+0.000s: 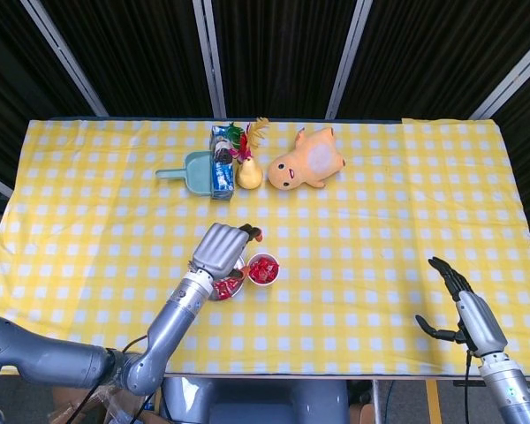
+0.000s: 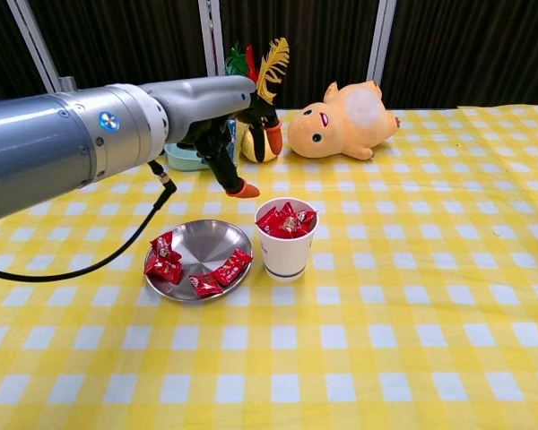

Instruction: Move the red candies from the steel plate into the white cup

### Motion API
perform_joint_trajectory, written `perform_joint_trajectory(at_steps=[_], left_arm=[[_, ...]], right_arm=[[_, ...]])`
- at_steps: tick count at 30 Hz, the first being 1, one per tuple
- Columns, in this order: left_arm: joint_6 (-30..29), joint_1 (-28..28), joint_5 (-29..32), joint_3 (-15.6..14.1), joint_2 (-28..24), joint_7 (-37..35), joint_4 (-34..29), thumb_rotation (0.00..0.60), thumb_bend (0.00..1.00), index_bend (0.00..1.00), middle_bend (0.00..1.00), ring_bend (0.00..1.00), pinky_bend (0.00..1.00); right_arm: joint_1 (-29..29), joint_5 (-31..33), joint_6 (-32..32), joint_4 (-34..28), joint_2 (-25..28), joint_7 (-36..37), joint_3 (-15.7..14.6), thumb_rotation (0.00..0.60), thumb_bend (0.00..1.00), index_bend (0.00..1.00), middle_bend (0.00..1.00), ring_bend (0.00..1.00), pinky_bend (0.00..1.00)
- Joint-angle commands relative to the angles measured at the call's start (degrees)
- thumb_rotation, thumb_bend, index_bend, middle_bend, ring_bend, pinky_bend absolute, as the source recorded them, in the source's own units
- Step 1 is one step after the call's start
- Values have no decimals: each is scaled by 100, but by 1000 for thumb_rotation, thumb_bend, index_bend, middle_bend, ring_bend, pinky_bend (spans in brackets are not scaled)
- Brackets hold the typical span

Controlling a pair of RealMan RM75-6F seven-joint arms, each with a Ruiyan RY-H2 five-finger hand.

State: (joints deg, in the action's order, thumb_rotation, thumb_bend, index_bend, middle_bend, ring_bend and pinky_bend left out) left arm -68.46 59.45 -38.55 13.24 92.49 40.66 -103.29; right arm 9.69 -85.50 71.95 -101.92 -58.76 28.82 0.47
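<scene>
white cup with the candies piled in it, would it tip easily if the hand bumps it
Probably yes. The white cup looks like light paper, narrower at its base. Candies heaped above its rim likely raise its weight, so a knock near the top could topple it.

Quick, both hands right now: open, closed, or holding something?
Left hand: open, holding nothing, fingers apart above the steel plate.
Right hand: open, empty, off near the table's edge.

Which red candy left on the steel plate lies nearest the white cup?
The candy at the plate's right edge, on the side facing the cup. The others lie at the front and left rim.
</scene>
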Motion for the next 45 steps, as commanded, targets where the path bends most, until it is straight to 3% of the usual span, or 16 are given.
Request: perform_joint_trajectory(at_steps=[1, 7, 14, 28, 45], left_arm=[[-14, -127, -6, -124, -134, -54, -52, 600, 267, 334, 347, 832, 901], [120, -280, 115, -473, -326, 75, -66, 600, 267, 334, 373, 832, 901], [402, -252, 324, -706, -201, 270, 3, 600, 267, 341, 385, 832, 901], [581, -51, 598, -824, 125, 697, 349, 600, 267, 339, 361, 832, 901], [1025, -20, 573, -939, 276, 559, 767, 600, 267, 339, 335, 832, 901]], right_arm=[[1, 2, -2, 0, -2, -5, 0, 600, 361, 0, 0, 0, 1], [6, 13, -15, -2, -8, -21, 1, 600, 361, 0, 0, 0, 1], [10, 25, -25, -15, -13, -48, 1, 600, 362, 0, 0, 0, 1], [18, 34, -45, -10, 8, 19, 7, 600, 362, 0, 0, 0, 1], [17, 69, -51, -17, -7, -49, 14, 600, 362, 0, 0, 0, 1]])
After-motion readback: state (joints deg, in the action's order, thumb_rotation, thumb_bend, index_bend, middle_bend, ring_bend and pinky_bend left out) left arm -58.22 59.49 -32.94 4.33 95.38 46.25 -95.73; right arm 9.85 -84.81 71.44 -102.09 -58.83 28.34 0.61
